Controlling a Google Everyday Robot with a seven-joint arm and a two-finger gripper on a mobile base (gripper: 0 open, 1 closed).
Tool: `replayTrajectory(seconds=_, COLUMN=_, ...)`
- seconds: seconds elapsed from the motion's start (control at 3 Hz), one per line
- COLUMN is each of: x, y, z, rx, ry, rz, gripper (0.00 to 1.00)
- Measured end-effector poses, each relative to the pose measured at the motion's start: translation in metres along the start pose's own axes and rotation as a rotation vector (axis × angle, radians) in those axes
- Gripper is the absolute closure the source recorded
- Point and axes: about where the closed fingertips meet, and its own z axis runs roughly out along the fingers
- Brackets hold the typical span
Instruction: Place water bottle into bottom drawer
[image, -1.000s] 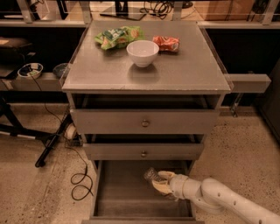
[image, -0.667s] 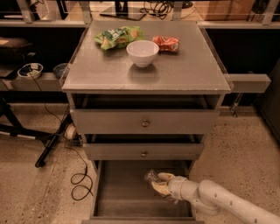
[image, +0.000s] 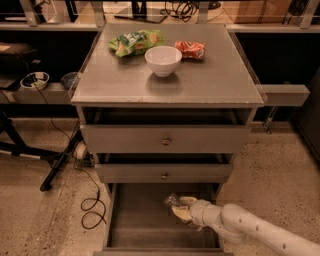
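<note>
The bottom drawer (image: 135, 225) stands pulled out below the bench's front edge. The gripper (image: 181, 209) is down inside it, toward the right-hand side, closed around the water bottle (image: 172, 201), which sits tilted, low over the drawer floor; touching or not, cannot tell. Carrying looks done; by my reckoning what remains is to let go and lift the arm clear.

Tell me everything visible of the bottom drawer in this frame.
The bottom drawer, lowest of three, stands pulled open: a deep rectangular tray, grey metal by its look, with a plain floor. The gripper reaches inside it near the back, with the water bottle at its tip. Whether the bottle touches the floor cannot be told.
</note>
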Motion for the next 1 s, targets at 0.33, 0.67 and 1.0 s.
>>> replayTrajectory(seconds=0.33, x=0.006, y=-0.006, z=0.029, rx=-0.021, ry=0.044, rz=-0.004, gripper=1.00)
replayTrajectory(seconds=0.67, x=0.008, y=-0.006, z=0.030, rx=-0.019, ry=0.038, rz=-0.007, gripper=1.00)
replayTrajectory(seconds=1.0, x=0.017, y=-0.007, z=0.036, rx=-0.010, ry=0.016, rz=-0.017, gripper=1.00)
